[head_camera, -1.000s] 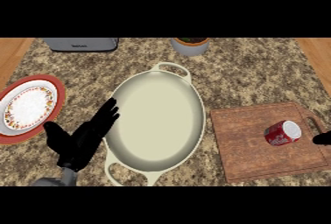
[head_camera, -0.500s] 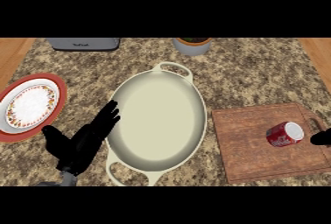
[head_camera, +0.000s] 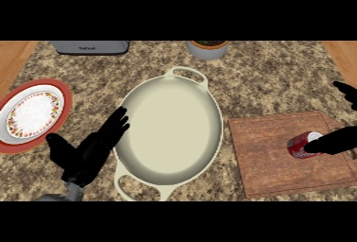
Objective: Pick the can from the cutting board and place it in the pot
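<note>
- The counter was the largest thing we saw, a speckled stone top that ran from the left to the right of the head view.
- The pot lay in the middle of it, a pale oval pot with one handle at the far end and one at the near end, and there was nothing inside it.
- The cutting board lay to the right of the pot, just beside its rim but apart from it.
- At the left edge we saw a plate with a red rim, and at the far edge a grey toaster and a small planter.
- The left hand rested near the left side of the pot with its fingers straight and spread; it held nothing, and it was well apart from the can.
- The right hand came in from the right edge, and its dark fingers lay across the right side of the can. We could not tell whether they were already curled round it.
- The can stood upright on the right part of the board, with its pale top facing up. We judged that the right hand was clearly the nearer one, and that the can would have to travel to the left, over the board's edge, to reach the pot.
</note>
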Controlling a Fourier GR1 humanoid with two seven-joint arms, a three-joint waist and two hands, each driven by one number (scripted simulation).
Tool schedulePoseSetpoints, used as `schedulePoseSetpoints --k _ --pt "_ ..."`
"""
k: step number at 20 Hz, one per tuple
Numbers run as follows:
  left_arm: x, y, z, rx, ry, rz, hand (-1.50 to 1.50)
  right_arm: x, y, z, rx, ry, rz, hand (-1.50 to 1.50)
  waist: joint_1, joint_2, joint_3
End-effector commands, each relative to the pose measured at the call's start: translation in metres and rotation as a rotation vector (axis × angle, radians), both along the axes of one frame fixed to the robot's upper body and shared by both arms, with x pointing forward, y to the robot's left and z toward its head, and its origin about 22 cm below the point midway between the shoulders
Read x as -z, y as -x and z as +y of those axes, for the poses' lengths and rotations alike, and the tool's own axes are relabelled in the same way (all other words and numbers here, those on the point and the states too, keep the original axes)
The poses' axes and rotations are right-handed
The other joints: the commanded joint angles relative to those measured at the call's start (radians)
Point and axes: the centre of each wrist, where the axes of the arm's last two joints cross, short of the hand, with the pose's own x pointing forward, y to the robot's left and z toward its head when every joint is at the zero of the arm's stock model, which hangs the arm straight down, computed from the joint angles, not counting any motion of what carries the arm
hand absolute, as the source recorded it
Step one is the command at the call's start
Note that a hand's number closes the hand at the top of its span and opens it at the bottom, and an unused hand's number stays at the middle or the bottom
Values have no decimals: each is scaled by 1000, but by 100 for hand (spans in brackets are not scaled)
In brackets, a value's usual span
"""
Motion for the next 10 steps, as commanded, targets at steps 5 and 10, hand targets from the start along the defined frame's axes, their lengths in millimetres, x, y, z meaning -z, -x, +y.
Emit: schedulePoseSetpoints --k 5,10 --pt "-7 1 -10 10 -13 4 0 31 -8 -7 76 157 142 -150 2 0 0" --pt "1 6 0 -3 -4 2 0 43 14 -12 78 181 159 -150 -6 -1 0"
